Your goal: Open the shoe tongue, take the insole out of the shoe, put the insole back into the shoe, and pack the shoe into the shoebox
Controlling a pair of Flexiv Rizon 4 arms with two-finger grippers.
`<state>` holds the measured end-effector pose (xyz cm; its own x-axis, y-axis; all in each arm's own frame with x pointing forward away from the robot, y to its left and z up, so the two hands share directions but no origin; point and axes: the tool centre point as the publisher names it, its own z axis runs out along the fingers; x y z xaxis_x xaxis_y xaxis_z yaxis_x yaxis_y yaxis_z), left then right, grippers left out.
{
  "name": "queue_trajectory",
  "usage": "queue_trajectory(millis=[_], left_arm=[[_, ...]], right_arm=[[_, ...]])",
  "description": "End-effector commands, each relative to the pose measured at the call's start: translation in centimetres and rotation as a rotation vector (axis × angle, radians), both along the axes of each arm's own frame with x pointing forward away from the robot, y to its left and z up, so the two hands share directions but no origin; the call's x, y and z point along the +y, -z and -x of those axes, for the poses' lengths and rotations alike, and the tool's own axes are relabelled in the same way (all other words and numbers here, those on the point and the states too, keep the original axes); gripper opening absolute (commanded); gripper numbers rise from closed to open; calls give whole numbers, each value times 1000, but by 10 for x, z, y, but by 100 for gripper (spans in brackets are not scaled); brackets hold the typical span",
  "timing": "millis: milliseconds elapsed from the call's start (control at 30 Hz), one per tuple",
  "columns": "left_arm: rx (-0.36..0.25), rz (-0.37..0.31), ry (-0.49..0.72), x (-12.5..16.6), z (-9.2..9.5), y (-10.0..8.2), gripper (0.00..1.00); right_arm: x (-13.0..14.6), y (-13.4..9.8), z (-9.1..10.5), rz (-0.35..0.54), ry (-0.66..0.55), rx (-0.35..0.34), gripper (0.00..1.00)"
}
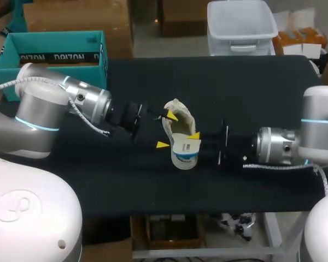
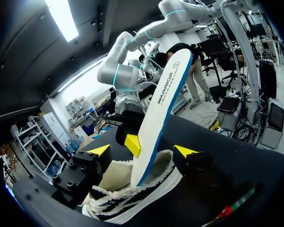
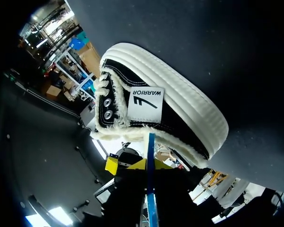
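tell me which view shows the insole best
Left wrist view: the insole stands out of the shoe, broad face showing. Right wrist view shows only its thin blue edge; head view, just a small end.

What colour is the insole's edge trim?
Blue, on a white insole; shows best in the left wrist view.

1. My head camera looks down from above and behind over the worktop (image 1: pixel 251 87).
2. My wrist cameras sit close behind left tool (image 2: pixel 143 152) and right tool (image 3: pixel 132 165), facing each other.
3. All share the shoe (image 1: pixel 175 126).
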<state>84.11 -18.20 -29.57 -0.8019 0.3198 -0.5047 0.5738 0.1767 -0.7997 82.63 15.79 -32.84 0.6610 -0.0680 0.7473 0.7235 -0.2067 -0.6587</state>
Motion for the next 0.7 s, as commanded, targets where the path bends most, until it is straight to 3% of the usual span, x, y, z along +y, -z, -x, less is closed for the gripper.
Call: queue_trajectory(millis=[33,133,267,333,467,567,600,633,700], left_arm=[[3,-1,-4,-2,0,4,81],[5,-5,-13,-2,-1,7,68],[-2,-12,-25,-2,-2,12,58],[-3,-21,-23,-3,-2,13,46],[-10,-33,-23,-7,-1,19,48],[-11,-38,-18,-10,-1,22,44],[-11,-39,-17,-11,-2,22,36],[-13,-41,-13,-11,-2,22,11],[-18,-43,-10,-12,-2,21,4]], right_arm=[[-1,3,-6,1,-12,4,0],[-3,7,-10,1,-17,12,0],[-4,9,-12,-2,-22,15,0],[-3,8,-12,1,-24,19,0],[-3,6,-13,4,-28,19,0],[-1,8,-14,6,-35,25,0],[-1,8,-14,7,-37,27,0],[-1,8,-14,7,-38,28,0],[0,8,-14,10,-42,30,0]])
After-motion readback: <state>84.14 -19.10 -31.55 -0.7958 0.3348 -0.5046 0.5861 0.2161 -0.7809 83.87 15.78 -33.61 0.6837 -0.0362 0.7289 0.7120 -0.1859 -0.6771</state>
